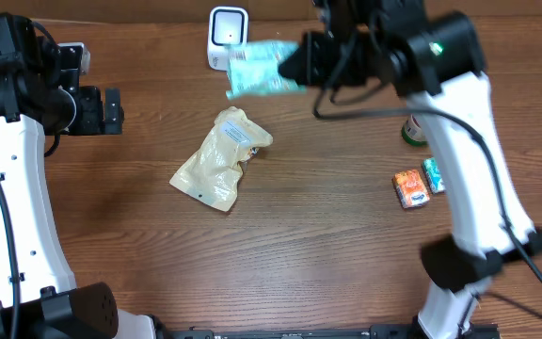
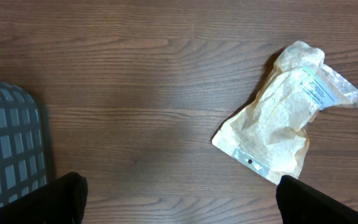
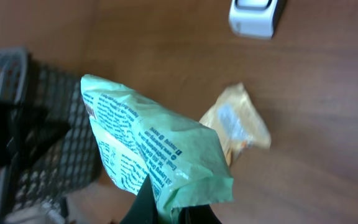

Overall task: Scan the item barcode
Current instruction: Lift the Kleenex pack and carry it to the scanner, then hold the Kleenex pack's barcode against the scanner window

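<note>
Though its inside cannot be made out, a dark mesh basket (image 2: 8, 149) stands well apart from the white scanner (image 1: 227, 33) on the wood table (image 1: 327, 254). Nearer the arms' bases than the scanner and off to its right, a small orange box (image 1: 410, 188) and a teal item (image 1: 434, 175) lie just beside each other, with a green round item (image 1: 412, 132) beyond them. Straight in front of the scanner, apart from it, a crumpled tan pouch (image 1: 222, 158) with a white label lies flat. Left of the scanner, the left hand (image 1: 113, 110) hovers with fingers spread wide, holding nothing. Farthest back, the right hand (image 1: 294, 61) is clamped tight on a creased pale-green packet (image 1: 262, 68) printed with small dark type. The packet is lifted off the table just right of the scanner and overlaps its edge from above.
</note>
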